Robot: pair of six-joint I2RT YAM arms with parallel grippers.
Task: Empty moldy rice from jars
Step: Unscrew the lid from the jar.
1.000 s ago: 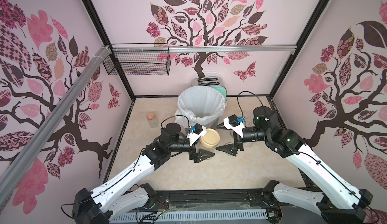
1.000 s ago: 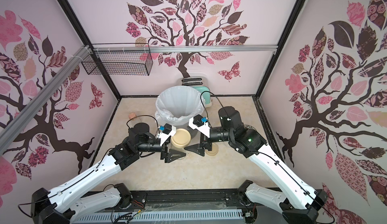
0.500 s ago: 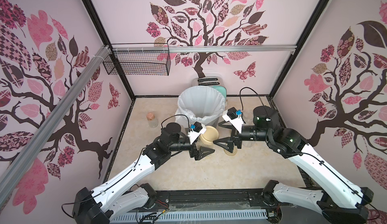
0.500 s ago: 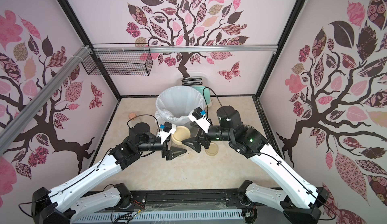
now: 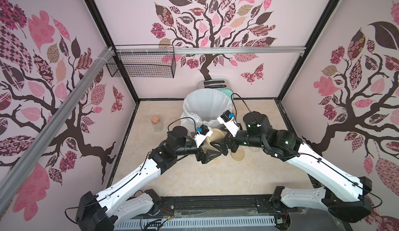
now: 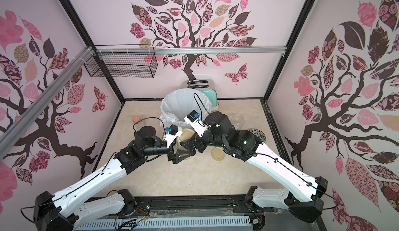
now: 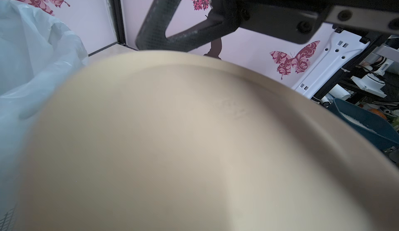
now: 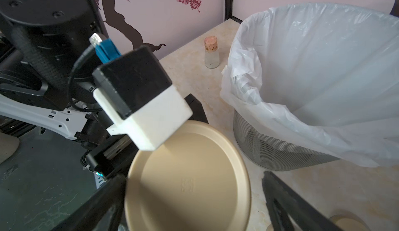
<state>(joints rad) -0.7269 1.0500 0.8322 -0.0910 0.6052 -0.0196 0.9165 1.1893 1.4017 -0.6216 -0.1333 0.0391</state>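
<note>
Your right gripper (image 8: pixel 193 177) stands wide, with one finger on each side of the beige lid (image 8: pixel 187 197) low in the middle of the right wrist frame. No view shows whether either finger touches the rim.

Your left gripper (image 5: pixel 208 150) is closed on the glass body of the same jar (image 5: pixel 216 134), at the centre of both top views. Only its lower finger shows there; its wrist camera mount covers the rest. In the left wrist frame the lid fills all but the top edge, blurred, with a finger (image 7: pixel 151 24) of the right gripper above it at upper centre. The lid is on the jar, and the moldy rice inside cannot be made out.

Just above the jar in both top views stands a mesh bin (image 5: pixel 187 111) lined with a white bag. A loose lid (image 5: pixel 237 154) lies flat on the bench (image 5: pixel 194 180), just right of the grippers and beside the right arm. A lidless jar (image 6: pixel 237 120) and a dark patterned bowl (image 6: pixel 258 133) stand further right, past that arm. A cork-stoppered flask (image 5: pixel 156 124) stands alone left of the bin.
</note>
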